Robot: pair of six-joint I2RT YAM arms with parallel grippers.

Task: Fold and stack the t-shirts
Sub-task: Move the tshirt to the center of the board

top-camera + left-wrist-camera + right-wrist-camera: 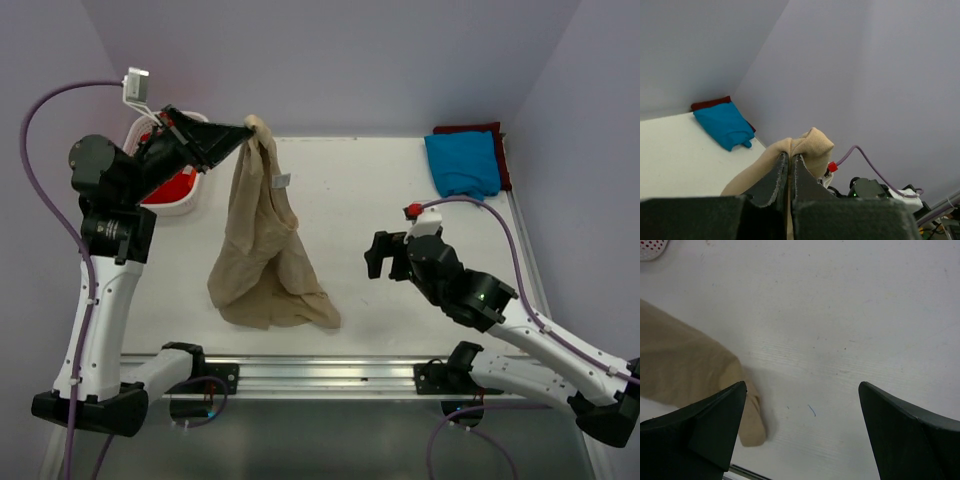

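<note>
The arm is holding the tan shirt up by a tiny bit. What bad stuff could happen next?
1. The left gripper pinches only a small fold of the tan t-shirt, so the cloth might slip out and drop.
2. The shirt's bottom lies bunched on the table; laid down like that, it could fold crooked.
3. The right gripper is open and empty; its grab could miss the hem.

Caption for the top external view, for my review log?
Left gripper holds the tan shirt up by one end; right gripper hovers open beside it.
</note>
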